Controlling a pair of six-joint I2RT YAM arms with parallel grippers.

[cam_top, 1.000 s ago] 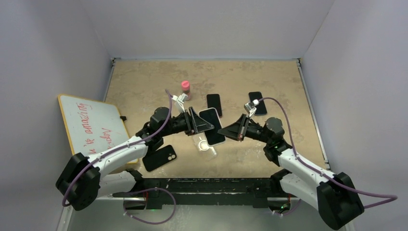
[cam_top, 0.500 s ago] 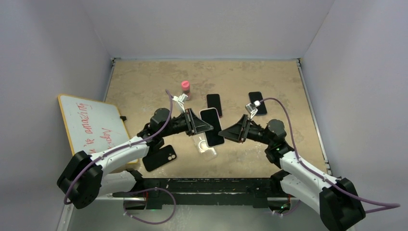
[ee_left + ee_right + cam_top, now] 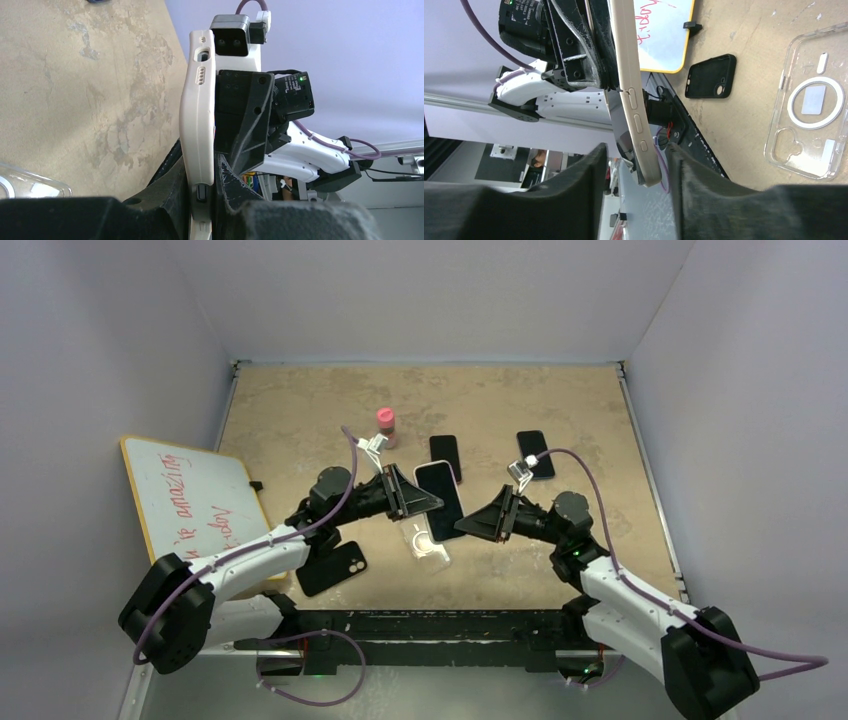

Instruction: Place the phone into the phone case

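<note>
Two arms meet over the middle of your table [image 3: 560, 410]. A whiteboard [image 3: 190, 500] with red writing lies at the left edge, and a black phone case [image 3: 332, 568] lies flat near your left arm. Farther back stands a pink-capped bottle [image 3: 385, 425]. Your left hand [image 3: 432, 502] is pressed together on the cream-edged phone [image 3: 445, 505], pinching it across its faces and holding it above the table. Just nearer, a clear phone case [image 3: 428, 543] lies on the table. A dark phone [image 3: 445, 455] lies behind. Your right hand [image 3: 463, 527] has its fingers spread, the phone's buttoned side edge between them; contact cannot be told. Another dark phone [image 3: 536, 453] lies far right.
</note>
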